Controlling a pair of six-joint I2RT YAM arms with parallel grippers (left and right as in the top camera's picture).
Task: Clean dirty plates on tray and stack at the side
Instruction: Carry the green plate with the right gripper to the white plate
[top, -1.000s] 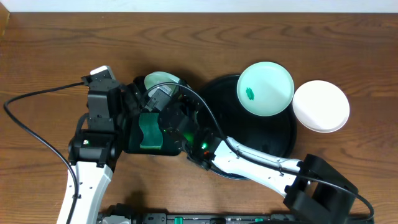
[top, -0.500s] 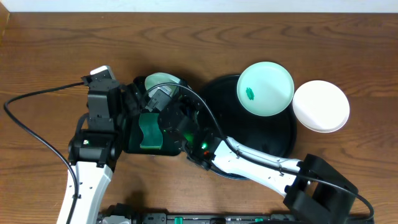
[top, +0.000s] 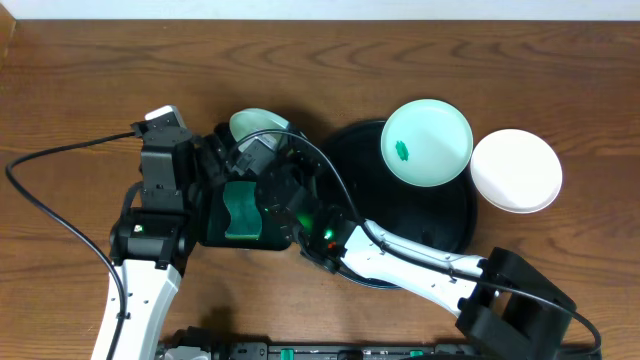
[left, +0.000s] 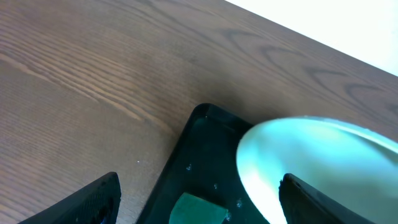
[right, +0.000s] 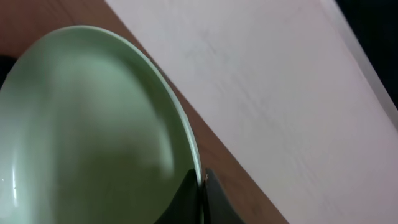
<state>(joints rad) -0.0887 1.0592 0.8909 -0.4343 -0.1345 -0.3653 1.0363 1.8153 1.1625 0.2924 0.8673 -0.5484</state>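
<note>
Your right hand pinched the rim of a tilted mint plate over the small rectangular tray. Your left hand stood spread wide. A smeared mint plate sat at the round tray's one o'clock. The white plate lay on the surface at three o'clock.

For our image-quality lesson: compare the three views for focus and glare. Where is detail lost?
Overhead: sharp and evenly lit, though the white plate is nearly washed out. Left wrist: the mint-green plate is close to the lens, blurred, with bright glare across it. Right wrist: that plate fills the frame in soft focus.
</note>
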